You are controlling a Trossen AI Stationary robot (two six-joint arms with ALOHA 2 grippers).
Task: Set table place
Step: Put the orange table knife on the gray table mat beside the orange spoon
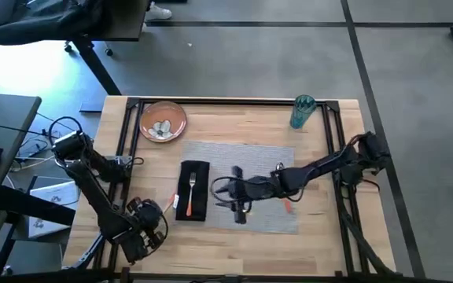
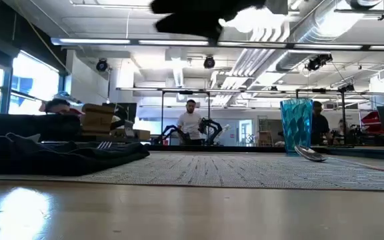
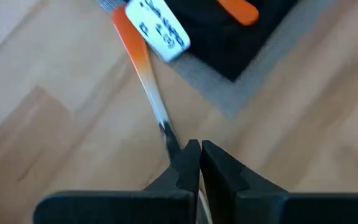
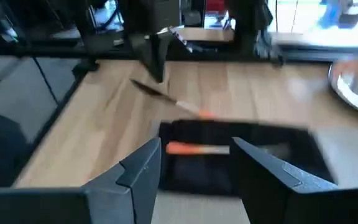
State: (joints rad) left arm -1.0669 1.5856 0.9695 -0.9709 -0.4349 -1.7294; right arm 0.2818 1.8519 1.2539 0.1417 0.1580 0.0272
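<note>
A grey placemat (image 1: 250, 177) lies mid-table. A black napkin (image 1: 194, 191) lies on its left end, with an orange-handled fork (image 1: 191, 189) on top. My left gripper (image 1: 166, 207), at the near left, is shut on an orange-handled knife (image 3: 143, 68) just left of the napkin. My right gripper (image 4: 194, 152) hovers open over the placemat, facing the napkin, nothing between its fingers. A spoon (image 2: 312, 154) rests on the placemat's right part. The orange-brown plate (image 1: 163, 120) and teal cup (image 1: 302, 112) stand on the wood at the far edge. My left gripper pinches the knife's metal end (image 3: 168, 135) between its two fingers (image 3: 182, 163). The fingers come slanting down from the table's near left. The knife slopes away from them, orange handle (image 4: 205, 113) lowest, beside the napkin's left edge. I cannot tell whether the handle touches the table.
A black rail frame (image 1: 234, 101) edges the table. The plate holds something pale. Bare wood lies left of the placemat and along the near edge. People and equipment show in the room beyond the table.
</note>
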